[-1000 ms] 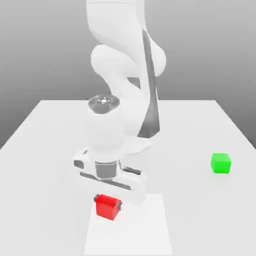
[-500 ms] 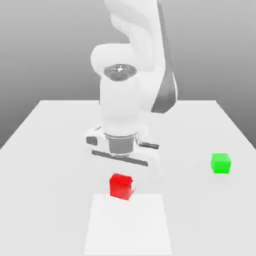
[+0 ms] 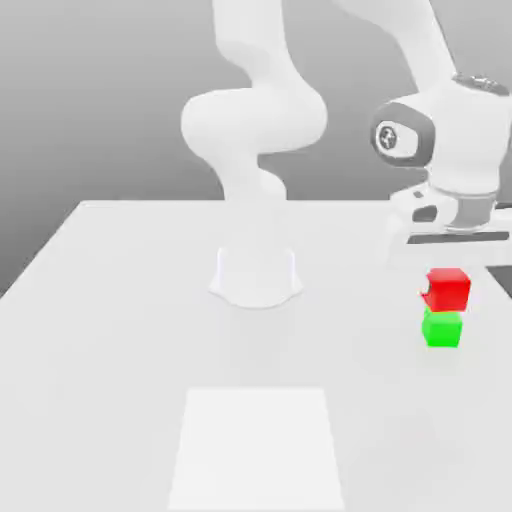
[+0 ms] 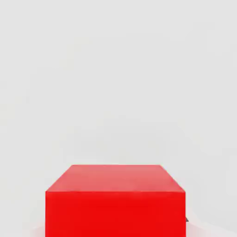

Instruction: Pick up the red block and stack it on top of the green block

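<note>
Swung across from over the pale square patch (image 3: 257, 445) to the exterior view's right, the arm now hangs its tool (image 3: 447, 272) there, clamped shut on the red block (image 3: 446, 289). Directly beneath it, the green block (image 3: 442, 329) sits on the bench (image 3: 110, 330), red just above green.

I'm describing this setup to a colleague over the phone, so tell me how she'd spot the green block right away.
Start at the white table and follow the arm out to the exterior view's right, where its hand hangs. Directly beneath the hand are two small cubes, one above the other. The green block is the lower one, on the table; the red block above it is gripped in the hand.
</note>
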{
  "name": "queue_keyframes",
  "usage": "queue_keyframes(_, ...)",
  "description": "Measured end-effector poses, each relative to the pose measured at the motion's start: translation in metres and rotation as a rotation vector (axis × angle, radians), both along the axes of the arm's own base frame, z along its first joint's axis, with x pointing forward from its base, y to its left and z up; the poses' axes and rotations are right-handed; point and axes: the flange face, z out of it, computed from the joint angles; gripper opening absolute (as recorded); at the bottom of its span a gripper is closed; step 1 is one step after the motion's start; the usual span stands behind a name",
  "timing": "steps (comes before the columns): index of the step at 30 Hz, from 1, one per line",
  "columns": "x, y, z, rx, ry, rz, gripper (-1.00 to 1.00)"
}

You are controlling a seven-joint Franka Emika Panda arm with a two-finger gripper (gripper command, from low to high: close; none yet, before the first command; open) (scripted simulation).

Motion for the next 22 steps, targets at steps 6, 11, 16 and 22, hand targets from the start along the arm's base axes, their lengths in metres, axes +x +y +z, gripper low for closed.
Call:
queue_keyframes(6,-0.018,0.008,-0.02,-0.022,-0.011,0.029,-1.0)
queue_keyframes(11,-0.017,0.008,-0.037,-0.031,-0.014,0.029,-1.0)
queue_keyframes(16,-0.016,0.007,-0.052,-0.031,-0.011,0.025,-1.0)
queue_keyframes(22,-0.019,0.008,-0.066,-0.016,-0.003,0.029,-1.0)
